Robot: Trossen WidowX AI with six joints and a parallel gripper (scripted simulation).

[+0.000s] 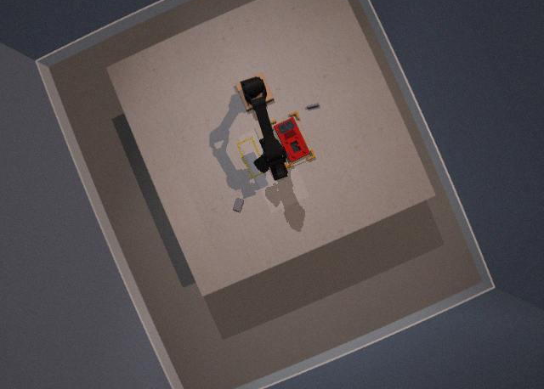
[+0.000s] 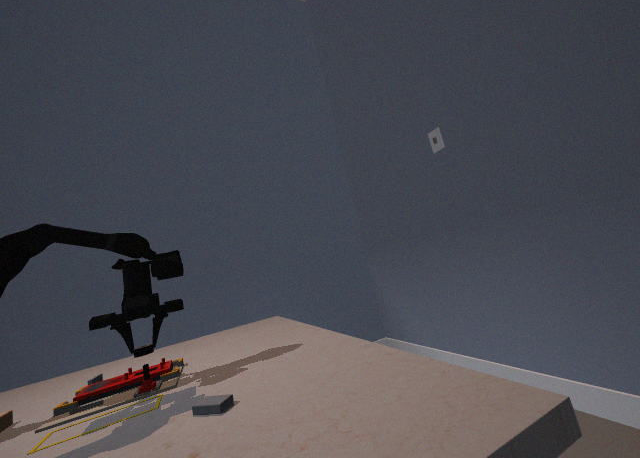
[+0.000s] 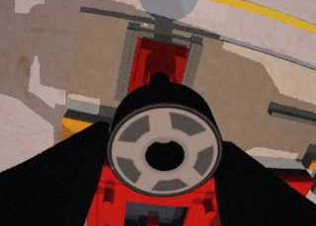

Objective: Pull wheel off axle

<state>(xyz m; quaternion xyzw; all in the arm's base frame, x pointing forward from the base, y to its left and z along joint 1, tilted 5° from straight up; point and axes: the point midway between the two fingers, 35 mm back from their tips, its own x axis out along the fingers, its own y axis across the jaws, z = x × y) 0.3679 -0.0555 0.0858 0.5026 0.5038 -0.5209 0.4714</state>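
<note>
Blue-grey walls close round a pale, speckled table

Plain, dusky blue-grey walls (image 2: 491, 71) fill most of the exterior view, meeting in a soft vertical corner. A small light plate (image 2: 438, 144) with a dark square at its centre sits on one of them. Along the wall's foot runs a pale skirting board (image 1: 105, 238) (image 2: 496, 370), which from above frames a brown-grey floor (image 1: 351, 288) (image 2: 615, 422). The pale pinkish table top (image 1: 351, 91) (image 2: 361, 386) has faint speckles and a thick grey edge, its outline turned askew to the top view. Light is dim, with broad shadows on the floor; the pale patch high in the exterior view is perhaps ceiling.
</note>
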